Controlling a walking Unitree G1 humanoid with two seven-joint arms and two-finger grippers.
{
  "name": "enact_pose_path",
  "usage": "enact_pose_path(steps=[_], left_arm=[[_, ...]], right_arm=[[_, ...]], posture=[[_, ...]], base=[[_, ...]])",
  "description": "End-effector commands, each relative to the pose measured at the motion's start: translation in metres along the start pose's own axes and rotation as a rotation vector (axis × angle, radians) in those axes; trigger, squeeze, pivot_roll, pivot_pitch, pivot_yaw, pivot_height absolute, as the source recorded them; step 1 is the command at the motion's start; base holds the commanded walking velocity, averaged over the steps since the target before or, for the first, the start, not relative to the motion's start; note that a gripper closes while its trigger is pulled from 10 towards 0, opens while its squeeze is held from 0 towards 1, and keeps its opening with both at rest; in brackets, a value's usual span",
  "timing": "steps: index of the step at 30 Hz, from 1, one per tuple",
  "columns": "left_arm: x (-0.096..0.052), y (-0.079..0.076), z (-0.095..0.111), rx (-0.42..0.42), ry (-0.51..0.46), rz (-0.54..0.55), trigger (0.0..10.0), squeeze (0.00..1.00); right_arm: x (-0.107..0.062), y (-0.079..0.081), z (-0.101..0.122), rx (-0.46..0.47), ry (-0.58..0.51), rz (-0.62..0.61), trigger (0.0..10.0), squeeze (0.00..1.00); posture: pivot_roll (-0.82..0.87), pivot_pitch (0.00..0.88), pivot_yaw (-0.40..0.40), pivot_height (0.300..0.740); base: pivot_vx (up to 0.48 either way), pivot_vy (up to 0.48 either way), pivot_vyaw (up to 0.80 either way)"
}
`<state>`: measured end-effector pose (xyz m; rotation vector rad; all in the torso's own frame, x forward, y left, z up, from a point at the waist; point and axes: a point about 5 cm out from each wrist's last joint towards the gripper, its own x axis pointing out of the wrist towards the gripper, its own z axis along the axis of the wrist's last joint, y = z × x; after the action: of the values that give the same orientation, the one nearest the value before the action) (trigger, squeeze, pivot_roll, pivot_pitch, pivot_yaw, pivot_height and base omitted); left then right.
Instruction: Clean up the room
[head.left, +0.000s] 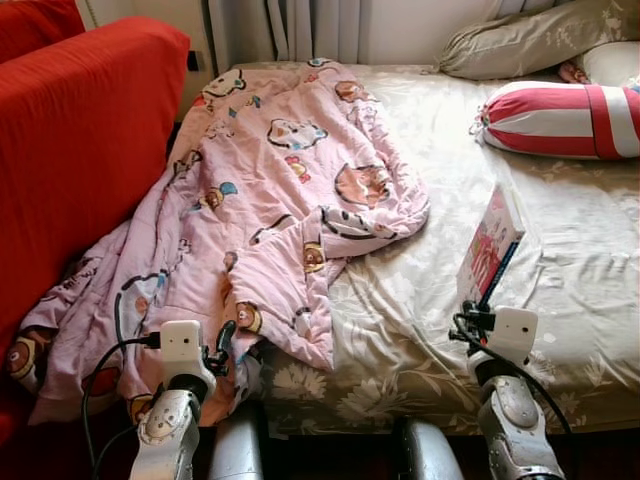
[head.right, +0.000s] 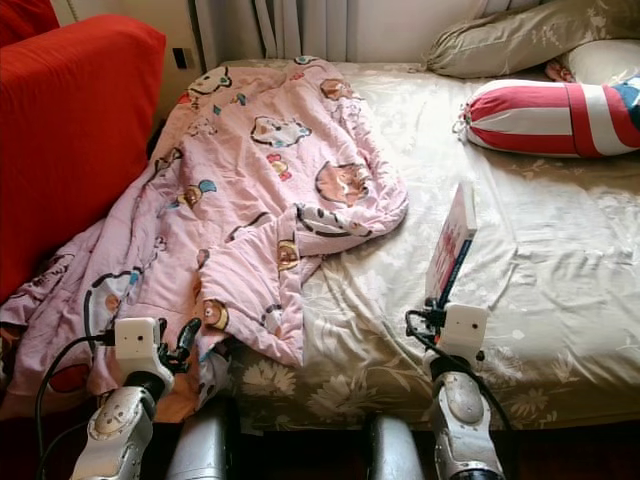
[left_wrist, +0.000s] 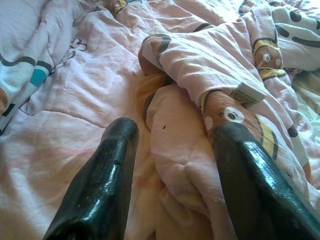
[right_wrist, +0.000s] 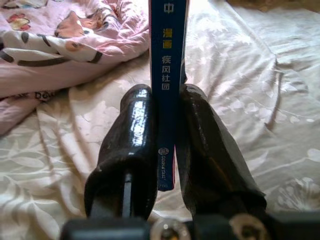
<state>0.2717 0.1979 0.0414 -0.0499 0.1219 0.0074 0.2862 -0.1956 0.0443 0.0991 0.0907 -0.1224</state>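
The right gripper (right_wrist: 167, 145) clamps a book (head.left: 490, 243) upright above the bed (head.left: 580, 250); the left gripper (left_wrist: 170, 165), fingers apart, hovers above the pink blanket (head.left: 270, 190).

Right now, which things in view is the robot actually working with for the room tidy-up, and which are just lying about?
In hand:
- book, clamped upright in the right gripper above the bed
- pink quilt, the open left gripper at its crumpled edge

Lying about:
- striped bolster
- beige pillow
- red sofa
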Motion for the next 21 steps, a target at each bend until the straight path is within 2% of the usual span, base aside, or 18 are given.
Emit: enact_pose_path(steps=[1,21], left_arm=[[-0.0009,-0.0005,-0.0021,-0.001,0.003,-0.003,10.0,0.00],[0.0007,-0.0010,0.0002,-0.005,-0.011,0.007,10.0,0.00]], right_arm=[[0.0015,-0.0014,0.0118,0.006,-0.062,-0.002,10.0,0.00],[0.0017,-0.0044,0.0094,0.017,-0.039,-0.012,10.0,0.00]], posture=[[0.13,0.069,-0.017,0.592],[0.13,0.077,-0.024,0.712]], base=[[0.000,0.000,0.00],[0.000,0.000,0.00]])
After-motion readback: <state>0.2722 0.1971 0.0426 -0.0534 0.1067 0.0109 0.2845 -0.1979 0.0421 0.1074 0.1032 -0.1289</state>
